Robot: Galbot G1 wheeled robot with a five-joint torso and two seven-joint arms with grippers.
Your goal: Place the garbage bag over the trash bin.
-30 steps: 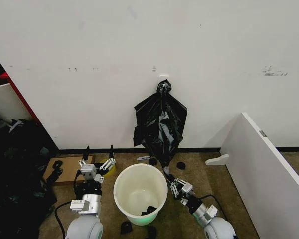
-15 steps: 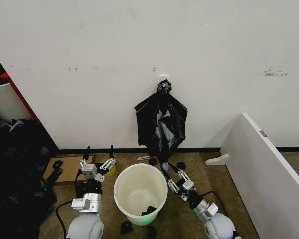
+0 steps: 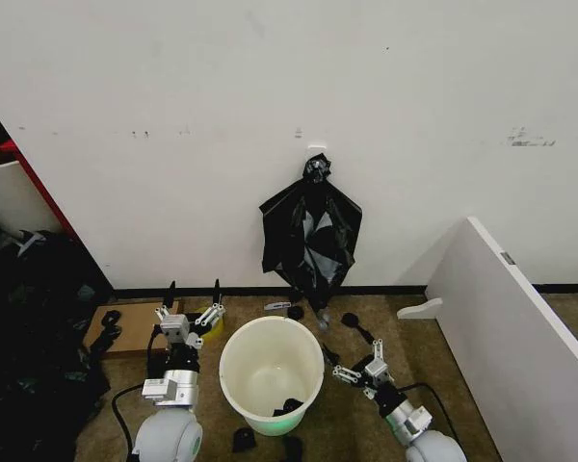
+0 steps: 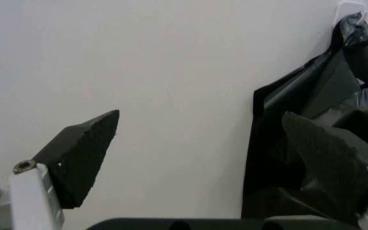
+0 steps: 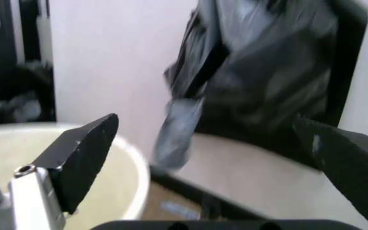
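The left pincer (image 3: 192, 296) hovers left of the trash bin (image 3: 271, 371), fingers spread and empty. The right pincer (image 3: 351, 348), released too, sits low to the bin's right. The bin stands upright on the brown floor (image 3: 419, 342), mouth up, with a small dark scrap in its bottom (what it is, I cannot tell). Behind it the garbage bag (image 3: 311, 241) hangs lengthwise down the white wall (image 3: 173, 96), knotted top on a hook. A white board (image 3: 520, 337) leans at right.

glossy black garbage bag (image 3: 311, 241) with greyish highlights, cream-white trash bin (image 3: 270, 371) with a greenish base.
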